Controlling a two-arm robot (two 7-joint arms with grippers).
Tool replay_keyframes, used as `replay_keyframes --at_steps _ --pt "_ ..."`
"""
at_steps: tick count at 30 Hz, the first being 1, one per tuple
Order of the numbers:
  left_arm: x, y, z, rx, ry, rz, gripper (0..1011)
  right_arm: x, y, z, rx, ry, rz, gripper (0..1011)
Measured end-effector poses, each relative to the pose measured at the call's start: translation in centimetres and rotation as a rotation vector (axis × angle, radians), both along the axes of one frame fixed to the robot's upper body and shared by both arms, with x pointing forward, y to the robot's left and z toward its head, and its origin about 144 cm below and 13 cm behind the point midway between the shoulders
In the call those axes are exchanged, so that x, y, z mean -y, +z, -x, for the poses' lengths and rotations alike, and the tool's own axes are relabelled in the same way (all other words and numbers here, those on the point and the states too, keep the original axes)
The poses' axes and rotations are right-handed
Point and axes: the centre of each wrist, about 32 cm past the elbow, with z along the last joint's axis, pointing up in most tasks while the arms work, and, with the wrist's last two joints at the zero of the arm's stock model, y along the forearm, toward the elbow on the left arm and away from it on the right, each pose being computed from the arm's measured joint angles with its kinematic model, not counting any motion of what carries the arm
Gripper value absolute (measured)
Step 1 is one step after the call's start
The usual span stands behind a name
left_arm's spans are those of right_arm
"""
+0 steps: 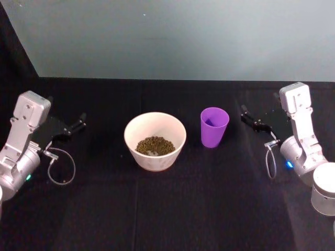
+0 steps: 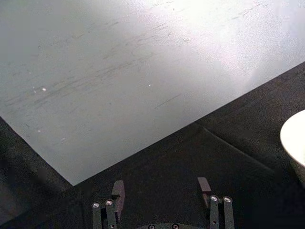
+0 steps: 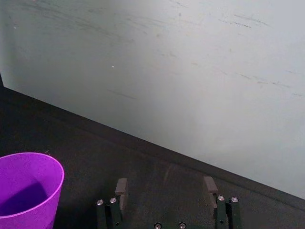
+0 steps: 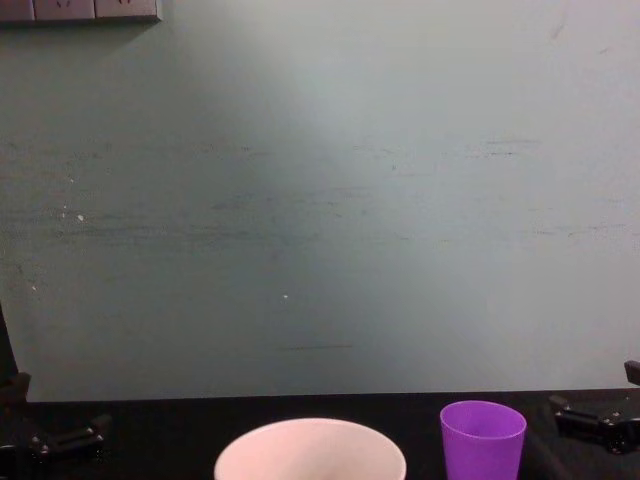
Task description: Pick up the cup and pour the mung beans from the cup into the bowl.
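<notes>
One bowl (image 1: 155, 141) of mung beans (image 1: 155, 145), one upright purple cup (image 1: 214, 127) just to its right.
Two grippers flank them, apart: left gripper (image 1: 79, 123) and right gripper (image 1: 247, 116) both spread wide, holding nothing.

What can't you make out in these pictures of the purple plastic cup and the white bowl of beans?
- Purple plastic cup: its bottom inside is in shadow in the head view, so leftover beans cannot be ruled out.
- Round white bowl: the chest view's lower edge cuts it off, and its rim hides the mung beans.
- Single beans are too small to count.
</notes>
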Motion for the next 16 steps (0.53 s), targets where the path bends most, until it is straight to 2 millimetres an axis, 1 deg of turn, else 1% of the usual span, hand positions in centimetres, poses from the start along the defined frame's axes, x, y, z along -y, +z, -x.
replay_keyframes --at_steps 16 --pt "0.0 0.0 0.0 0.0 0.0 0.0 1000 0.0 0.0 0.0 0.0 0.0 0.0 1003"
